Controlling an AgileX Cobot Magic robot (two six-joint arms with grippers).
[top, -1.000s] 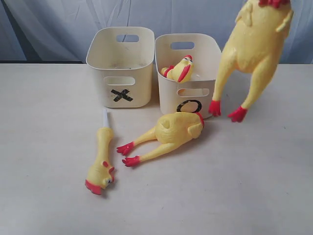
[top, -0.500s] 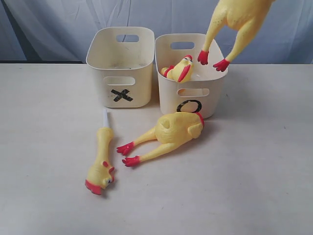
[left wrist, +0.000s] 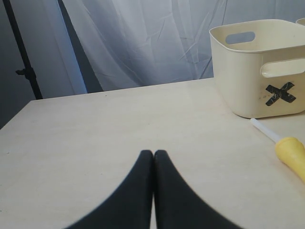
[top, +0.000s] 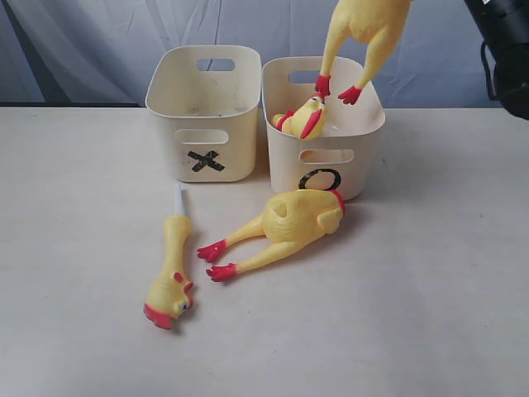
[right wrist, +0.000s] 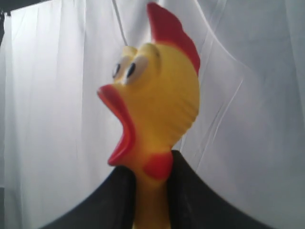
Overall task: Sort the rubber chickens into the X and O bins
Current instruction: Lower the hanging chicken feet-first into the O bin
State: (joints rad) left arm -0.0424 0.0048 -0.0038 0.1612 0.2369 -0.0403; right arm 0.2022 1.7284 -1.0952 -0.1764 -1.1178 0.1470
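Right gripper (right wrist: 151,191): jaws clamped on the neck of a whole chicken (top: 364,33), one black finger on each side of the neck just under the red collar. Head sticks out past the fingertips, beak open, red comb up. In the exterior view the gripper itself is out of frame at the top; only the chicken's body and legs hang down from there. Its two red feet dangle over the open top of the O bin (top: 326,169), toward the back rim. One foot is very close to the comb of a second chicken (top: 304,117) already lying in that bin; cannot tell if they touch.

Left gripper (left wrist: 153,157): jaws pressed together, nothing between them, held up a hand's length above the bare table (top: 413,289), well apart from everything.

X bin (top: 207,141) stands just beside the O bin, on its left; nothing visible inside. Headless body (top: 293,222) lies on the table right in front of the O bin, feet pointing left. Head-and-neck piece (top: 171,273) lies in front of the X bin, head toward the camera.
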